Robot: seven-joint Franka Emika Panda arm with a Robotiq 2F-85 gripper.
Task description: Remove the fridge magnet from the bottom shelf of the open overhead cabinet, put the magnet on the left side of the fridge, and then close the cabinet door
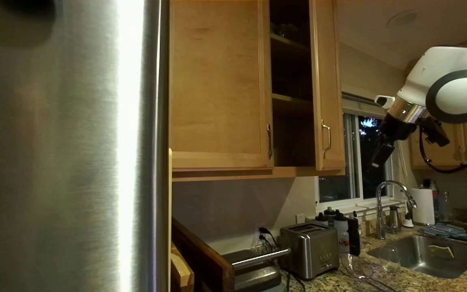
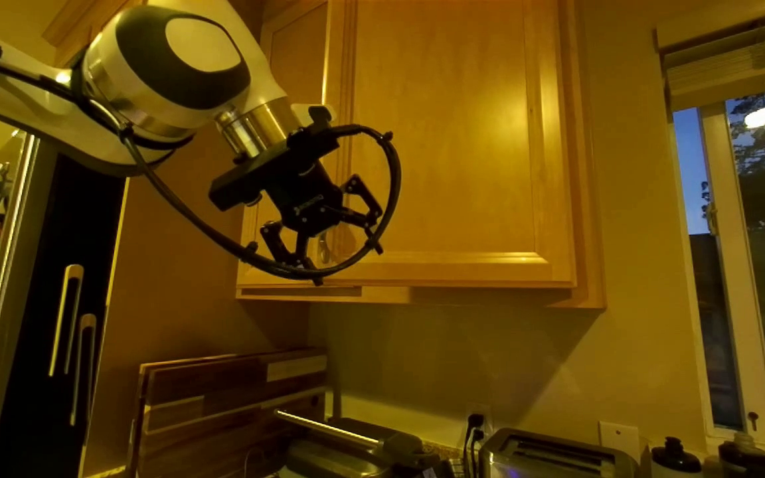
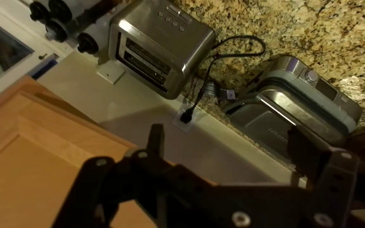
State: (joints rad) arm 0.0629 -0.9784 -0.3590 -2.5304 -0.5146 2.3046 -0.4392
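A toaster (image 1: 312,250) sits on a speckled counter (image 3: 303,31) near the sink (image 1: 460,265) and tap (image 1: 380,217) in a kitchen with a steel fridge (image 1: 71,162).

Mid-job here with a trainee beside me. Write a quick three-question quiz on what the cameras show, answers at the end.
1. True or false: in an exterior view, the cabinet door stands open.
2. What fills the left side of that view? A) window; B) sink; C) fridge.
3. Fill in the blank: in the wrist view, the jaws of the tool are ____.

Key: 1. True: shelves show in the gap beside it. 2. C. 3. Open.
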